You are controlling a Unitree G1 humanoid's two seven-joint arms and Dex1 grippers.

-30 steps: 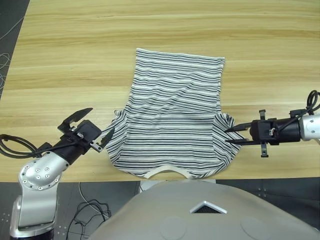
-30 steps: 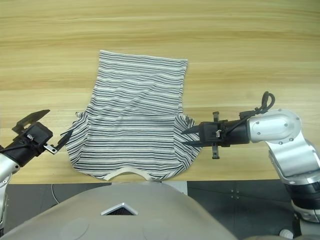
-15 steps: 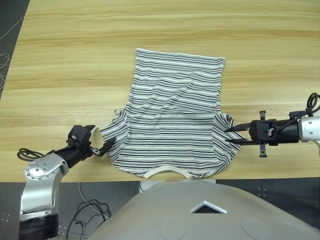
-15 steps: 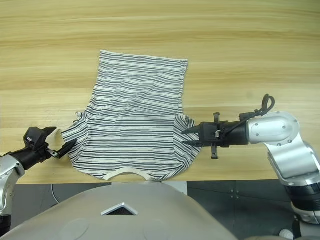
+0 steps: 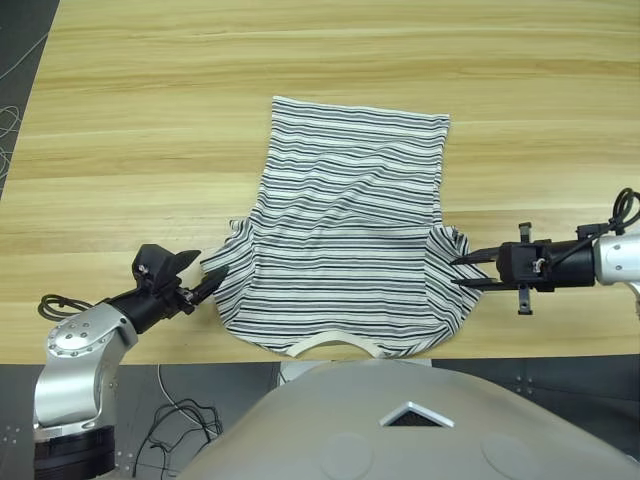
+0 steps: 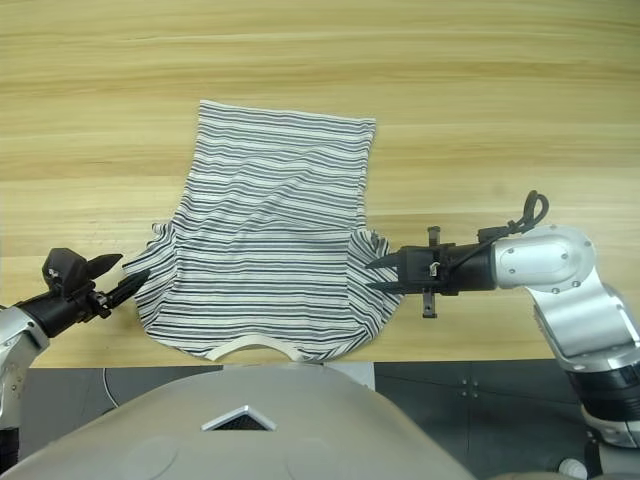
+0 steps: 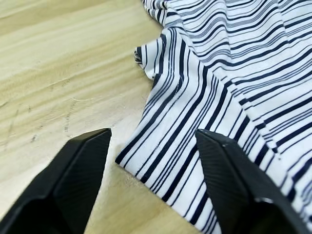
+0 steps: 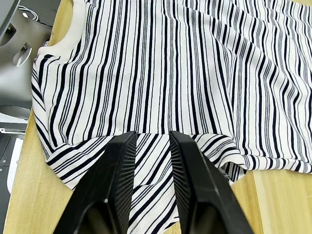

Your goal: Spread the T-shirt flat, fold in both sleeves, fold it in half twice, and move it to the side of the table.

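Note:
A black-and-white striped T-shirt (image 5: 345,230) lies on the wooden table (image 5: 150,120), collar at the near edge and hem at the far side. Both sleeves are bunched against the body. My left gripper (image 5: 203,268) is open low over the table, its fingers straddling the edge of the left sleeve (image 7: 168,112). My right gripper (image 5: 458,273) is open by a narrow gap at the right sleeve (image 5: 450,250), with striped cloth showing between its fingers (image 8: 119,165).
Bare wood stretches beyond the hem and to both sides of the shirt. The collar (image 5: 338,347) lies right at the table's near edge. Dark floor with cables (image 5: 185,415) lies below that edge and off the left side.
My left gripper has dropped from above the table, turned, and moved right to the left sleeve's edge. The right gripper has hardly moved.

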